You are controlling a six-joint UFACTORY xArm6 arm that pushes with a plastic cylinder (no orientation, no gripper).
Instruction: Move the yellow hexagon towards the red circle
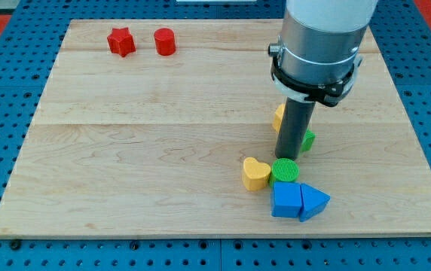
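One camera view shows the arm's dark rod standing at the right-centre of the wooden board [200, 113], its tip [287, 156] resting among a cluster of blocks. No jaws exist to open or close here; the rod is a plain pusher clamped on nothing, and whether the tip actually touches a block cannot be told.

Just behind the rod, to the view's left of it, the yellow hexagon [278, 117] peeks out, mostly hidden, its shape only partly readable. A green block [308, 140] shows at the rod's right side, also largely covered. Immediately below the tip sits a green circle [285, 170], with a yellow heart [256, 173] to the lower left and a blue square [285, 200] and blue triangle [314, 201] further down.

Far to the upper left of the tip, well apart, stand the red circle [164, 41] and a red star [121, 41] near the board's top edge.

Judged from this layout, the task is barely begun: nearly the whole board separates hexagon from target, and the long leftward, upward push remains.
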